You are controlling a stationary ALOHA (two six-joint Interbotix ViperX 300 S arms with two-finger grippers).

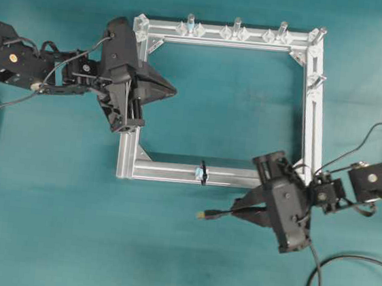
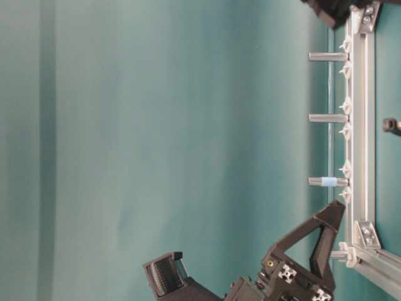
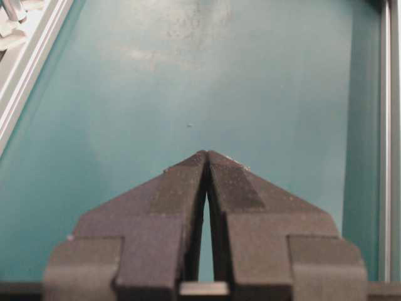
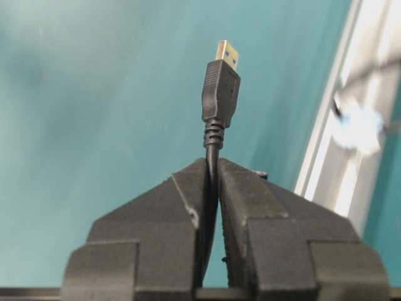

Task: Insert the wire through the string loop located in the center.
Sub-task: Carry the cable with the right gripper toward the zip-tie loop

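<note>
From overhead, my right gripper [image 1: 238,213] sits at the lower right, just below the silver frame [image 1: 315,115], pinching the wire [image 1: 314,279] a little behind its plug [image 1: 212,215]. The plug points left, brassy tip leading, and the cable trails off the bottom edge. The string loop [image 1: 203,173] stands on the frame's lower bar, near its middle, up and left of the plug and clear of it. To do this step well, I judge I should bring the tip level with the ring, line the plug's axis with the opening, and go in slowly so the string isn't pushed aside. My left gripper [image 1: 172,90] hangs inside the frame's upper left, jaws pressed together on nothing.

The table-level view shows part of my left arm at the bottom and a bit of my right arm at the top edge, with the upright pegs [image 2: 327,118] beside the frame; neither plug nor loop is clear here.

My left wrist view confirms fingertips [image 3: 188,188] meeting over bare teal cloth [image 3: 188,75].

My right wrist view shows the jaws narrow, clamped on the wire, the plug standing straight out ahead. The pale fitting [image 4: 358,125] blurs at right on the bar.
</note>
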